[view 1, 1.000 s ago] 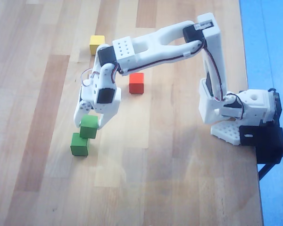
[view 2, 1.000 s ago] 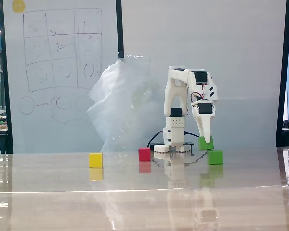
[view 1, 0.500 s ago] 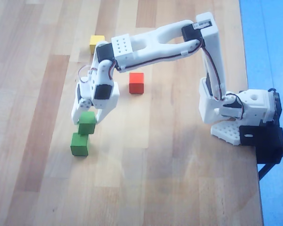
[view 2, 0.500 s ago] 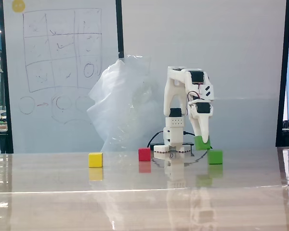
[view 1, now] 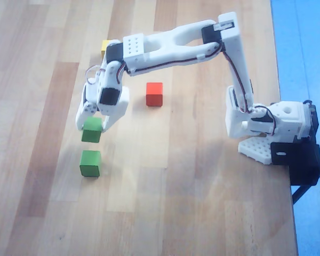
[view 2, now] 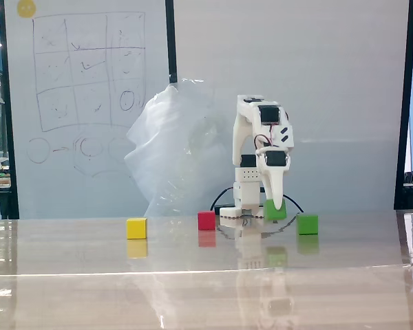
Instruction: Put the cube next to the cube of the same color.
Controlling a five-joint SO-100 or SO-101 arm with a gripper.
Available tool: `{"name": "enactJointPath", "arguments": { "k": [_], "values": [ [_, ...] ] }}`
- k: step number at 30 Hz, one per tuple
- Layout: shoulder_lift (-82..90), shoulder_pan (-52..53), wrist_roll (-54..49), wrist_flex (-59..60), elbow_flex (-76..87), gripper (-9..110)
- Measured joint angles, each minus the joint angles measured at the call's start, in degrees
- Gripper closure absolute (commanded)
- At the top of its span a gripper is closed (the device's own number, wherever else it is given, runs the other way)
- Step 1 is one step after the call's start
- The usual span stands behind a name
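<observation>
In the overhead view my gripper (view 1: 94, 127) is shut on a small green cube (view 1: 91, 132), one finger on each side. The fixed view shows that cube (view 2: 275, 210) tilted and held a little above the table under the gripper (view 2: 277, 205). The other green cube (view 1: 90, 163) rests on the wooden table just below the held one in the overhead view, a small gap between them. In the fixed view it (view 2: 307, 223) sits to the right of the held cube.
A red cube (view 1: 154, 94) (view 2: 206, 220) lies right of the gripper in the overhead view. A yellow cube (view 1: 104, 46) (view 2: 136, 228) is partly hidden behind the arm. The robot base (view 1: 266, 128) stands at the table's right edge (view 1: 284, 160).
</observation>
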Motion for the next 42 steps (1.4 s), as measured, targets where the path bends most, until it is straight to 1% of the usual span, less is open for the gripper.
{"name": "enactJointPath", "arguments": {
  "k": [13,17,20,26,29,32,35,38,42],
  "values": [
    [-2.64,-1.85,0.0,-0.09,0.0,102],
    [-3.52,-2.99,0.0,-0.79,-0.09,100],
    [-4.92,-3.52,0.09,-0.88,-0.18,93],
    [-5.54,-3.52,0.09,-0.88,-0.44,72],
    [-5.71,-3.52,0.09,-0.88,-0.44,64],
    [-5.71,-3.52,0.09,-0.88,-0.44,59],
    [-5.45,-3.52,0.09,-0.88,-0.44,58],
    [-2.46,-1.67,0.09,-0.7,-0.44,60],
    [6.77,1.67,0.09,1.23,-0.44,68]
  ]
}}
